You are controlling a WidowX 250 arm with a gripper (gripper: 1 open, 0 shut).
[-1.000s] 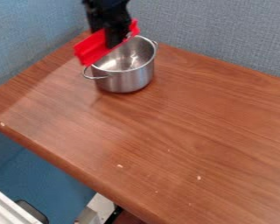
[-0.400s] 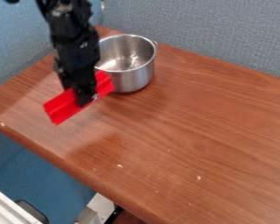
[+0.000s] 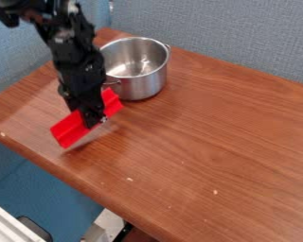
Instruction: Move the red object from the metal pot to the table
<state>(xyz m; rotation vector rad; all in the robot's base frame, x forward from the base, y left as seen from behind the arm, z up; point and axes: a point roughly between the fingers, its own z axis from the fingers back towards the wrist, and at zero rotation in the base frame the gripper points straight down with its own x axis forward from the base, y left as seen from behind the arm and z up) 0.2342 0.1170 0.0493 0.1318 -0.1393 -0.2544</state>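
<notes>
The partly open claw (image 3: 91, 115) grips the red block (image 3: 69, 130), its jaws stopped against the sides, over the counter (image 3: 204, 142) at seven o'clock from the metal pot (image 3: 137, 70).

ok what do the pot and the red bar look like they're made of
The pot looks like polished steel: silvery, with bright reflections inside. The red bar is probably plastic, going by its even, saturated colour, though painted wood is possible.
</notes>
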